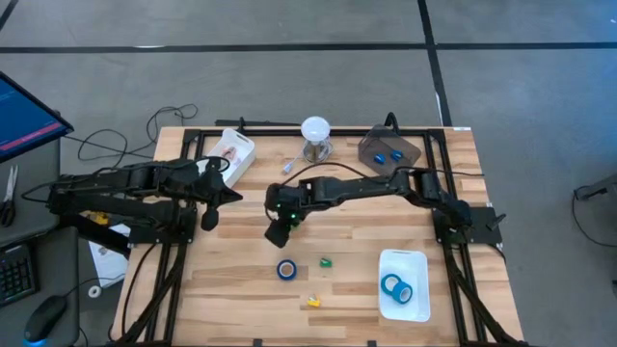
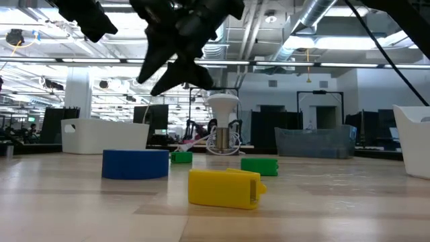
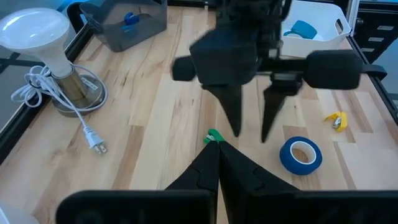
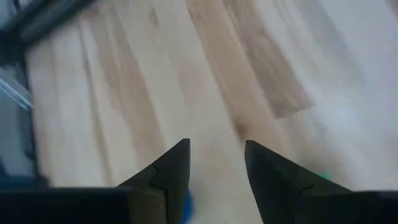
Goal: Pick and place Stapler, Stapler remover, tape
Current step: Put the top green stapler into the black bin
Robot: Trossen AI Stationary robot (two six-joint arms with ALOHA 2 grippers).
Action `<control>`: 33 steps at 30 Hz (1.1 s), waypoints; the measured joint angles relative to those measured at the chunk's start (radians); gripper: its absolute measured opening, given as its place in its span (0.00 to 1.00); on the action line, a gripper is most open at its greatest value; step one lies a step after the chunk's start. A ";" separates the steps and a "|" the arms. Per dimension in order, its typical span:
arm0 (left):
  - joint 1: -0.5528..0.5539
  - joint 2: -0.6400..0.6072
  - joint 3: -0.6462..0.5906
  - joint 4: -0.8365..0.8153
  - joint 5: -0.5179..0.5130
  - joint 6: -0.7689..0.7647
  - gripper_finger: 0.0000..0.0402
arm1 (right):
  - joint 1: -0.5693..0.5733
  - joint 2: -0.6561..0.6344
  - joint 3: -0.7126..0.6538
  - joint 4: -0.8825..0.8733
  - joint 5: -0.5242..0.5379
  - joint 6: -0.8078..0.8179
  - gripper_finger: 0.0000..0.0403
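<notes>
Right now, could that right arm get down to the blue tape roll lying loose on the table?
Probably yes. The right gripper hangs open and empty above the wood, close to the blue tape roll, with only bare tabletop between them. The left gripper waits off to the side, shut, out of the way.

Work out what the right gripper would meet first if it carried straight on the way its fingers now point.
Probably bare table. The right gripper, open and empty, points down just short of the blue tape roll; its own wrist view shows only wood between the fingers, though depth is unclear.

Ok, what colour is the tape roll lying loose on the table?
Blue, with a pale core; the tape roll shows best in the left wrist view.
</notes>
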 joint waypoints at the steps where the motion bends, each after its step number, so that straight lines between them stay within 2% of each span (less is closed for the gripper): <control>1: 0.000 0.000 0.000 0.000 0.000 0.000 0.00 | -0.002 0.000 0.009 -0.018 0.002 -0.046 0.36; 5: 0.000 0.000 0.000 0.000 0.000 -0.002 0.00 | -0.005 0.000 0.015 -0.094 0.003 -0.264 0.32; 10: 0.000 0.000 0.000 0.000 0.000 -0.015 0.00 | 0.007 0.003 0.009 -0.164 0.009 -0.644 0.30; 16: 0.000 0.000 0.000 0.000 -0.008 -0.057 0.00 | 0.019 0.005 0.009 -0.158 0.130 -0.956 0.38; 22: 0.000 0.000 0.000 0.000 -0.022 -0.082 0.00 | -0.007 0.005 0.009 -0.101 0.127 -0.996 0.58; 24: 0.000 0.000 0.000 0.000 -0.027 -0.094 0.00 | -0.027 0.005 0.009 -0.115 0.095 -0.994 0.63; 26: 0.000 0.000 0.000 0.000 -0.031 -0.100 0.00 | -0.045 0.024 0.012 -0.132 0.049 -0.994 0.64; 33: 0.001 0.001 0.001 0.000 -0.034 -0.101 0.00 | -0.051 0.102 0.010 -0.196 0.069 -1.055 0.60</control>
